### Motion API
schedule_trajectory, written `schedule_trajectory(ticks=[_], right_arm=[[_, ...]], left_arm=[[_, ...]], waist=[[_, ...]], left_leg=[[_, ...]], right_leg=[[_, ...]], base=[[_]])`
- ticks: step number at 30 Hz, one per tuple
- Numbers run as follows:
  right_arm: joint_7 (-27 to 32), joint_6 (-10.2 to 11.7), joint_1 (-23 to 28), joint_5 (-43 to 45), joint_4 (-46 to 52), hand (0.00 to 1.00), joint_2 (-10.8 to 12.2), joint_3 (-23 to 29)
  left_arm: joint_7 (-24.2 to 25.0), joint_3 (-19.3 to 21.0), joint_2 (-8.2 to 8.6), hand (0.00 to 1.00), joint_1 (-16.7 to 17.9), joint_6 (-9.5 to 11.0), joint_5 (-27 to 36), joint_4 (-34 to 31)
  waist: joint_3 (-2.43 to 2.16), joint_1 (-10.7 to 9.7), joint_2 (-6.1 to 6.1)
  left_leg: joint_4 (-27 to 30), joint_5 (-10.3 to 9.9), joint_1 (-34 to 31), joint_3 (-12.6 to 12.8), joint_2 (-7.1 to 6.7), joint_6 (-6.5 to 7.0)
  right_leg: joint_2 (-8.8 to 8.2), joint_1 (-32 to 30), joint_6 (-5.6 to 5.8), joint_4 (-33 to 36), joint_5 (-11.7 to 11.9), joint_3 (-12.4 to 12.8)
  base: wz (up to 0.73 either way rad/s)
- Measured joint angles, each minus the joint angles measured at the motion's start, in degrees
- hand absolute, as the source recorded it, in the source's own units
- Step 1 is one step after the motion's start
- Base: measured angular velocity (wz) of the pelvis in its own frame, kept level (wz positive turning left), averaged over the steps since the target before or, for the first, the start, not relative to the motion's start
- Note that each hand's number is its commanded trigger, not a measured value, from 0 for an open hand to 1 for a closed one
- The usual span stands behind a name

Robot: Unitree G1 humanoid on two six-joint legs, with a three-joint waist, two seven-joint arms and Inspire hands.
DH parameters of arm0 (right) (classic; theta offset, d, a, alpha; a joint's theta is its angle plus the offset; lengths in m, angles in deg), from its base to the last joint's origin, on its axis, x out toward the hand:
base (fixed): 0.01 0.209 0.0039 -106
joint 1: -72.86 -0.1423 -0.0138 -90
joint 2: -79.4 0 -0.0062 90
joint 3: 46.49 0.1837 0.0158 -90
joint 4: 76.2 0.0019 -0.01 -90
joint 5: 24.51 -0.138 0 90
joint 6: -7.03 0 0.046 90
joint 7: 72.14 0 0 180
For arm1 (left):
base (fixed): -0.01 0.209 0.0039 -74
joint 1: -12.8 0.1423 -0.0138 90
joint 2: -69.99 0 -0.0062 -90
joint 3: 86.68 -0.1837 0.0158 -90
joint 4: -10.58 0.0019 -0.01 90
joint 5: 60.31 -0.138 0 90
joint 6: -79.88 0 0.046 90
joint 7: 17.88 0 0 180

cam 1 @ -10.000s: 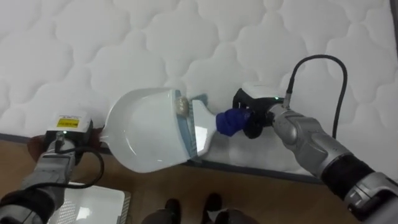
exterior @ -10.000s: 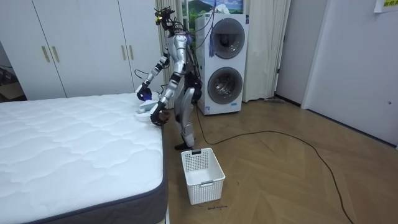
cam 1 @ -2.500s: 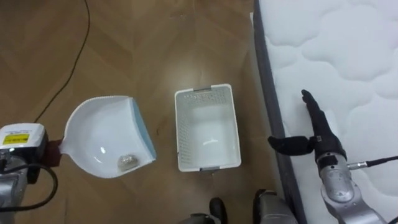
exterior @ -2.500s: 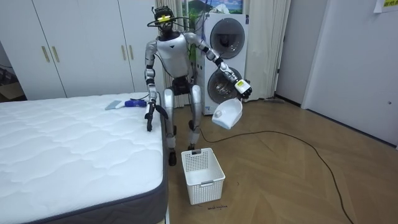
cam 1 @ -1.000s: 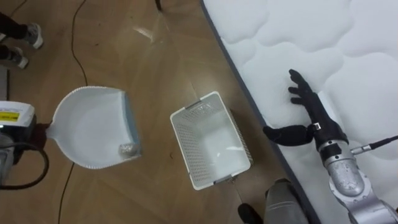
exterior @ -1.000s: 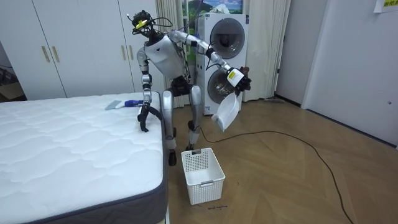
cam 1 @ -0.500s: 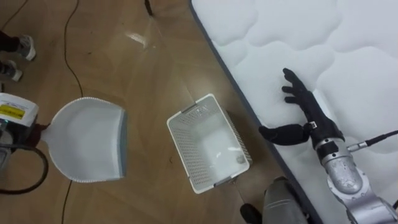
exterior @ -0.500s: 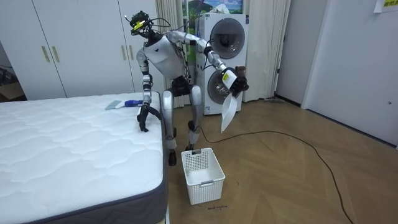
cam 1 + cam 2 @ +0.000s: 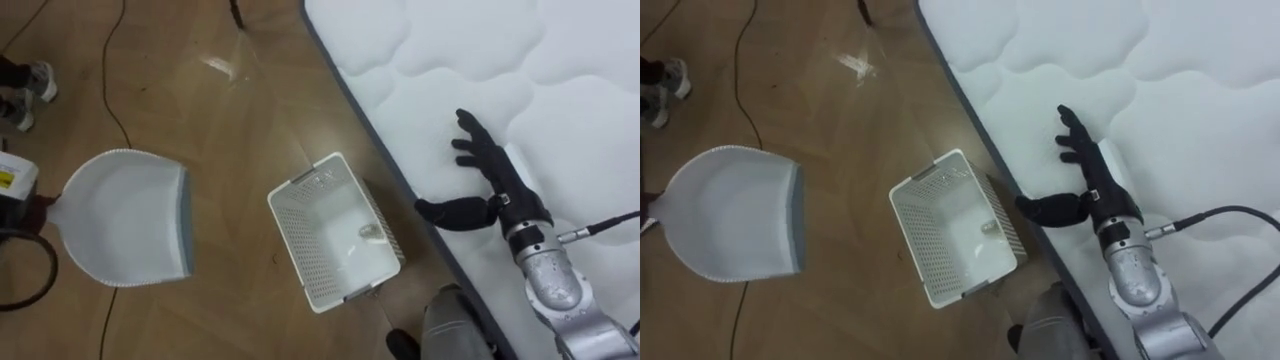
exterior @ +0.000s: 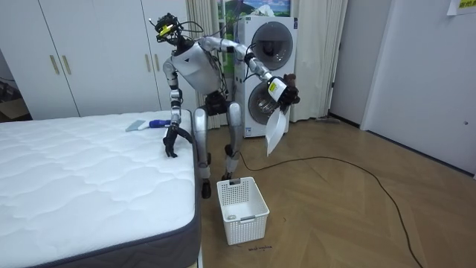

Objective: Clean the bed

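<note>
I stand at the corner of the bed, whose white quilted mattress (image 9: 560, 60) lies to my right. My left hand (image 10: 286, 88) is raised out to the side, shut on the handle of a white dustpan (image 9: 125, 215) that hangs tipped and holds nothing. On the floor before my feet a white mesh basket (image 9: 292, 255) stands beside the bed, with a small crumpled ball (image 9: 370, 232) inside it. My right hand (image 9: 490, 180) rests open on the mattress near its edge, fingers spread.
A blue-handled brush (image 10: 149, 124) lies on the mattress behind my right arm. A stacked washer and dryer (image 10: 268, 67) stand behind me, white wardrobes (image 10: 97, 52) along the wall. A dark cable (image 9: 115, 90) crosses the wooden floor.
The dustpan tipped over and the small ball dropped from it into the basket. The pan now hangs steeper and further out to my left. My right hand stayed on the mattress.
</note>
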Motion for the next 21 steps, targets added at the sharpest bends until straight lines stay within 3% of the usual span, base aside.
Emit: schedule_trajectory(ticks=[4, 6, 10, 11, 12, 14, 16, 18, 21], right_arm=[[0.1, 0.1, 1.5, -1.0, -0.8, 0.0, -0.4, 0.0], [0.1, -0.1, 3.1, -0.9, -0.8, 0.0, -0.4, -0.1], [0.7, -1.1, 6.3, -1.1, -1.2, 0.0, -0.4, 0.1], [0.9, -1.8, 8.2, -1.6, -1.1, 0.0, -0.4, 0.1], [1.2, -2.7, 10.1, -1.9, -1.1, 0.0, -0.2, 0.8], [1.9, -4.2, 12.2, -2.1, -1.1, 0.0, -0.1, 2.2], [2.7, -5.2, 13.1, -2.7, -1.1, 0.0, 0.7, 3.5], [3.6, -5.8, 13.4, -3.5, -0.3, 0.0, 2.3, 5.0], [3.7, -6.3, 15.1, -3.2, 3.5, 0.0, 2.5, 5.1]], left_arm=[[-3.0, 1.9, 1.7, 1.0, 1.2, 1.0, 4.0, 0.2], [-5.7, 6.4, 4.77, 1.0, 4.9, 1.3, 4.4, -0.3], [-8.7, 11.6, 8.94, 1.0, 10.8, 3.1, 5.1, -1.6], [-9.3, 13.1, 9.58, 1.0, 12.6, 3.3, 5.1, -3.5], [-9.7, 15.2, 10.46, 1.0, 14.6, 3.3, 5.2, -6.6], [-10.4, 18.1, 12.24, 1.0, 17.9, 3.6, 5.3, -12.1], [-10.9, 20.0, 13.81, 1.0, 19.8, 4.0, 6.2, -16.2], [-11.2, 21.9, 15.42, 1.0, 22.4, 4.5, 8.2, -21.6], [-11.3, 22.7, 16.37, 1.0, 26.1, 5.2, 13.0, -29.8]], waist=[[-0.36, 2.6, -2.29], [-0.68, 4.6, -3.71], [-1.82, 7.4, -5.86], [-2.58, 8.1, -7.34], [-2.98, 8.8, -8.32], [-3.2, 9.3, -8.7], [-3.2, 10.4, -10.05], [-3.45, 10.9, -11.93], [-3.75, 11.4, -14.63]], left_leg=[[0.5, -0.4, 1.0, -3.4, -0.08, -0.77], [0.5, -0.7, 2.0, -6.9, 0.06, -1.21], [-0.2, -1.2, 4.7, -9.4, 1.32, -2.15], [-0.3, -1.3, 5.7, -9.7, 1.51, -2.26], [-0.6, -1.5, 6.9, -10.8, 1.91, -2.63], [-2.2, -1.6, 9.1, -12.8, 2.77, -2.71], [-4.0, -1.6, 11.8, -13.0, 3.25, -2.81], [-4.7, -1.7, 13.9, -13.4, 3.87, -3.0], [-6.3, -1.7, 16.2, -13.0, 4.23, -3.0]], right_leg=[[1.42, 0.9, -0.16, -0.4, 0.2, 1.8], [2.93, 2.2, -0.45, -1.9, 1.0, 3.1], [5.56, 5.8, -0.67, -5.4, 2.4, 4.2], [5.98, 6.9, -0.71, -6.1, 2.5, 4.3], [6.49, 8.7, -0.78, -7.6, 2.9, 3.9], [7.13, 12.3, -0.89, -11.3, 4.1, 2.3], [7.78, 15.2, -0.78, -13.6, 5.0, 2.2], [8.46, 18.1, -0.54, -16.4, 6.0, 2.0], [9.32, 20.3, -0.24, -18.9, 7.0, 2.3]], base=[[-0.35], [-0.58], [-0.51], [-0.16], [-0.11], [0.06], [-0.07], [-0.14], [-0.08]])
